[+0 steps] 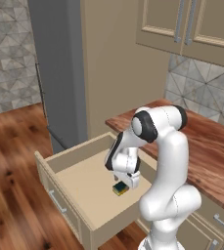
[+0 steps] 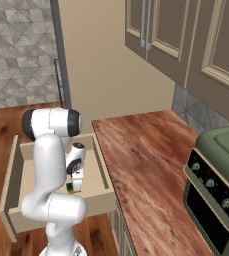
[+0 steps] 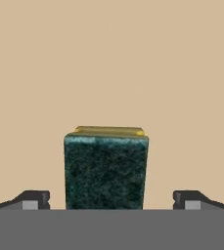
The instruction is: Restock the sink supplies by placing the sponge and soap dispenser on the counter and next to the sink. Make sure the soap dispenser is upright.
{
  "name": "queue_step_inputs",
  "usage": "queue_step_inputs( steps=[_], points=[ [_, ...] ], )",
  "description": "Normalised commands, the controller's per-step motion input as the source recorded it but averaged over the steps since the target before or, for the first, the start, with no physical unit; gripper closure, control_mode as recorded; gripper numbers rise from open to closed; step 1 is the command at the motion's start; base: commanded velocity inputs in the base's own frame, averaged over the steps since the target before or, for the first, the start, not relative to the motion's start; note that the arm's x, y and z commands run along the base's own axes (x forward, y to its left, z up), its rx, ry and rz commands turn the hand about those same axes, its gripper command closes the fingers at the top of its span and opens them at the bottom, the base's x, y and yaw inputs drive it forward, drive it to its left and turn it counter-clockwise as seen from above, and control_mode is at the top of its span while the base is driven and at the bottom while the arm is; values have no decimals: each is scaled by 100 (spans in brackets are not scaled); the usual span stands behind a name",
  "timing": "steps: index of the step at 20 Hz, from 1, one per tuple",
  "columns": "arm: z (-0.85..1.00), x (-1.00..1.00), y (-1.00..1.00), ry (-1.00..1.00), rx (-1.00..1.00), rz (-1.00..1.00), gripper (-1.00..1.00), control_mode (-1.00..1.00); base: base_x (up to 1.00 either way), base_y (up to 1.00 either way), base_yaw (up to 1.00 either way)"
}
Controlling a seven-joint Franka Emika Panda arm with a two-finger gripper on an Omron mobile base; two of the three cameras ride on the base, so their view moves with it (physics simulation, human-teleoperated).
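Straddling sponge (image 3: 106, 171), fingers (image 3: 33, 199) wide apart

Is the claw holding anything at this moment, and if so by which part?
Nothing is held. The claw is open, its fingertips standing clear on either side of the sponge in the drawer.

The white arm (image 1: 165, 195) rises, bends hard at its dark-capped elbow and folds back down, forearm dropping steeply. The wrist points straight down and the gripper (image 3: 111, 199) hangs low, jaws spread wide, both dark fingertips (image 3: 34, 199) standing well apart and gripping nothing.
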Motion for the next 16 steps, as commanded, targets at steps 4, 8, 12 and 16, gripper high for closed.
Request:
queue_step_inputs(
  steps=[4, 8, 12, 16],
  points=[
    [-10, -9, 0, 0, -1, -2, -100, -100, 0, 0, 0],
    [-22, 0, 0, 0, -4, -2, -100, -100, 0, 0, 0],
    [-37, 0, 0, 0, -6, -2, -100, -100, 0, 0, 0],
    [-30, 0, 0, 0, -5, -2, -100, -100, 0, 0, 0]
  ],
)
